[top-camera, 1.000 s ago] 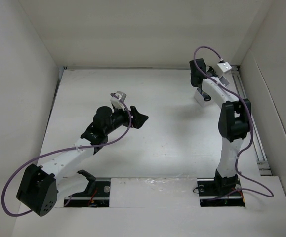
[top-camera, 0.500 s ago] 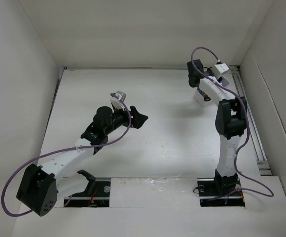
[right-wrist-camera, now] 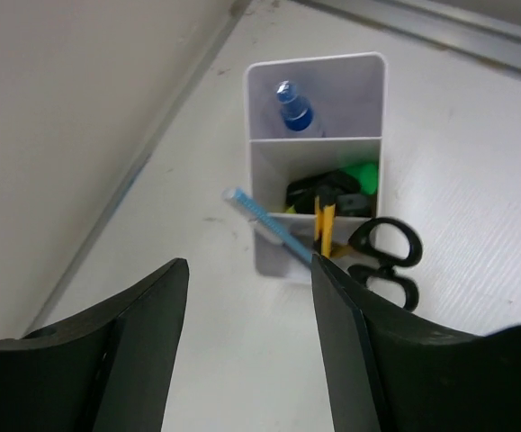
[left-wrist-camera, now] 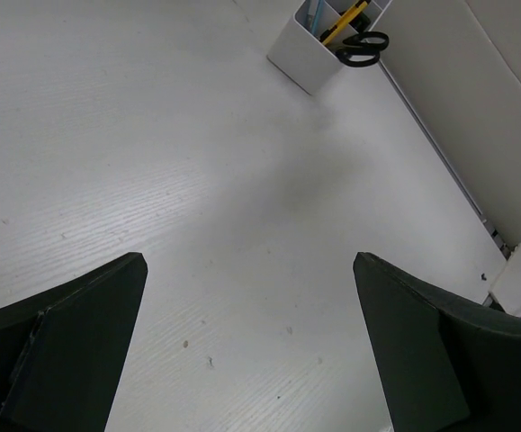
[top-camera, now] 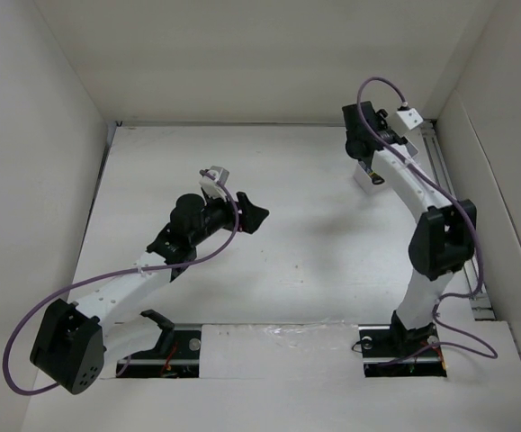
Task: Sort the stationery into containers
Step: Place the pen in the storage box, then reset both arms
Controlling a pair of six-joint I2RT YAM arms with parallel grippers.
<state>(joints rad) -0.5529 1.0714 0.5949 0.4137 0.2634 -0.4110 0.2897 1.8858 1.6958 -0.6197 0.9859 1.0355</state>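
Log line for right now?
left gripper: open, empty | right gripper: open, empty, above box | box holds: bottle, scissors, pen

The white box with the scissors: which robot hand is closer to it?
Right. The right gripper hangs just above the white box. The left gripper is far off, over the middle of the table.

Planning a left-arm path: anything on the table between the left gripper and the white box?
Nothing visible on the table: bare surface runs from the open left gripper to the white box. The right gripper hangs over the box, though, jaws apart, so the approach from above looks taken.
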